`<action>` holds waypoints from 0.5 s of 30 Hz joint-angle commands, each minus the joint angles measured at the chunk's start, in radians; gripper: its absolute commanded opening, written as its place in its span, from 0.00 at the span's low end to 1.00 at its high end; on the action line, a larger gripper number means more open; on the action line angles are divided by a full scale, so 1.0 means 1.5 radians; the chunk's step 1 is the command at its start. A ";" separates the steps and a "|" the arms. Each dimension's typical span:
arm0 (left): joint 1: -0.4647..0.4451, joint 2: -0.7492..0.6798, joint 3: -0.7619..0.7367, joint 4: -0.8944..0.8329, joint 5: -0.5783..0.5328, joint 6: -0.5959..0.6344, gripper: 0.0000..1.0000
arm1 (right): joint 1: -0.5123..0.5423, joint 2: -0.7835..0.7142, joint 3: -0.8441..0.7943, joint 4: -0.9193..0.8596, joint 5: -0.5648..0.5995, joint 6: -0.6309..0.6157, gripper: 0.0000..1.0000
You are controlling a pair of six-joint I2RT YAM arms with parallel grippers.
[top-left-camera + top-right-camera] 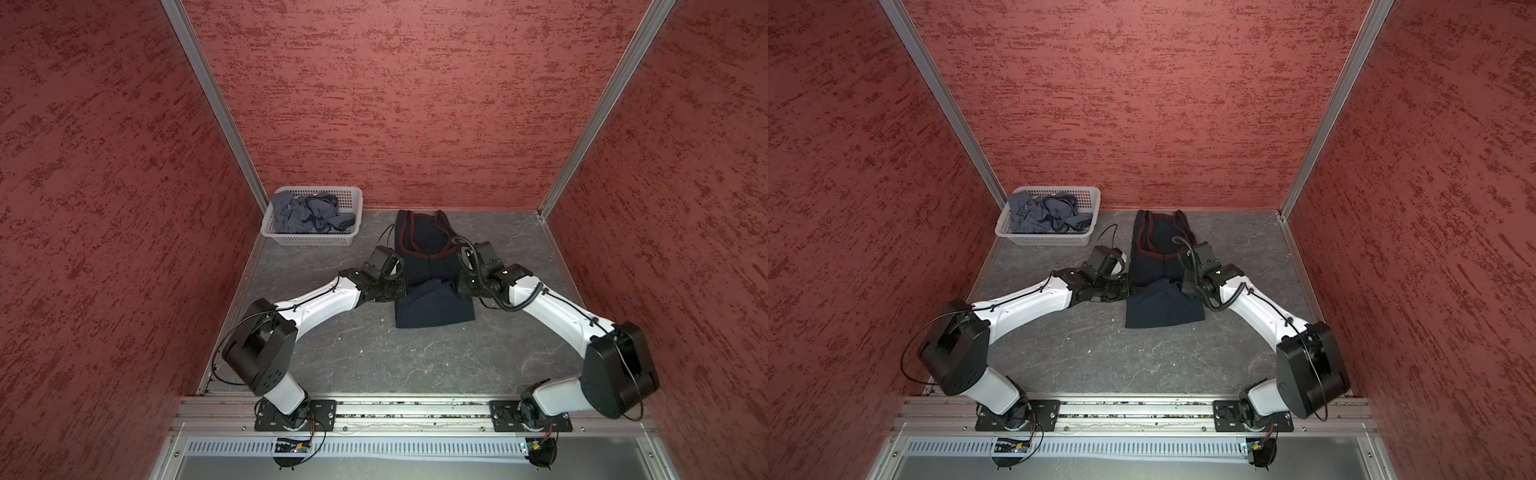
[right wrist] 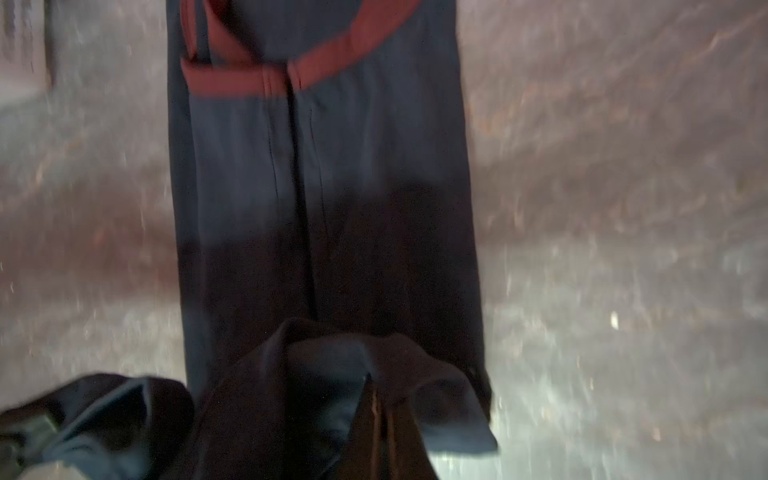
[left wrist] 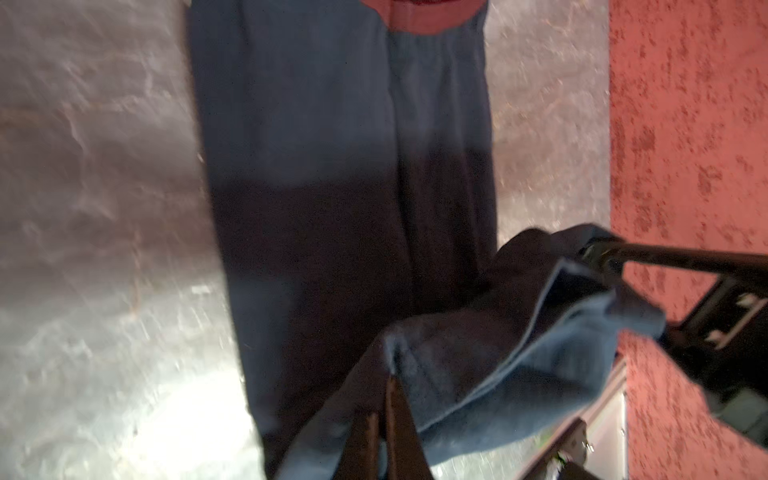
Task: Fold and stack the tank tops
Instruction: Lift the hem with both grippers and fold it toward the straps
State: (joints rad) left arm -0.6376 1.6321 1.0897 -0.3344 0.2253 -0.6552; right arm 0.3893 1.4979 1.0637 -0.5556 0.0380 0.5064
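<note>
Left jaws and right jaws each clench a hem corner of the navy tank top [image 1: 432, 309].

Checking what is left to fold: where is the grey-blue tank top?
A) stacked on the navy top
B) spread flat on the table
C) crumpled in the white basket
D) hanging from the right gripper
C: the grey-blue tank top sits bunched inside the white basket, apart from the navy tank top.

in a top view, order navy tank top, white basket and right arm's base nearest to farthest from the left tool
1. navy tank top: pinched in the left tool, centre.
2. white basket: back left corner.
3. right arm's base: front right.
</note>
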 commanded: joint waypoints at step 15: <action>0.084 0.206 0.188 0.060 0.021 0.025 0.06 | -0.110 0.242 0.199 0.134 -0.084 -0.077 0.02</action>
State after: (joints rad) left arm -0.5282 1.9137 1.3453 -0.2531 0.2577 -0.6289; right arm 0.2371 1.8309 1.3075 -0.4080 -0.0475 0.4091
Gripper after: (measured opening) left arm 0.065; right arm 0.056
